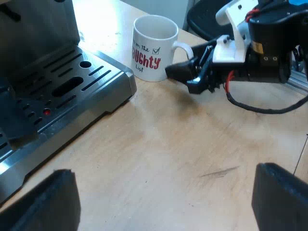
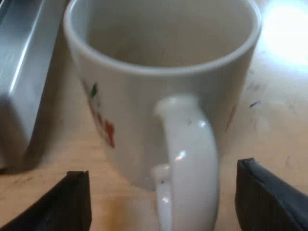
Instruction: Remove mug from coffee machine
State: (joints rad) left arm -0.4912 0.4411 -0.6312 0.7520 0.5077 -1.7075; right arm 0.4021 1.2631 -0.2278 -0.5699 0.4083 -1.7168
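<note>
A white mug (image 1: pixel 153 47) with red and black lettering stands upright on the wooden table, just off the corner of the espresso machine's metal drip tray (image 1: pixel 67 91). My right gripper (image 1: pixel 190 74) is at the mug's handle (image 1: pixel 185 48). Up close, the mug (image 2: pixel 159 82) is empty and its handle (image 2: pixel 187 159) lies between my right gripper's (image 2: pixel 166 202) spread black fingers (image 2: pixel 72 202); they stand open and apart from it. My left gripper (image 1: pixel 166 202) is open over bare table, some way back from the mug.
The espresso machine's steel body (image 1: pixel 33 29) rises behind the slotted drip tray. Its side (image 2: pixel 19 67) stands close beside the mug. A dark chair (image 1: pixel 207 17) sits beyond the table's edge. Bare wooden table (image 1: pixel 183 154) lies between my left gripper and the mug.
</note>
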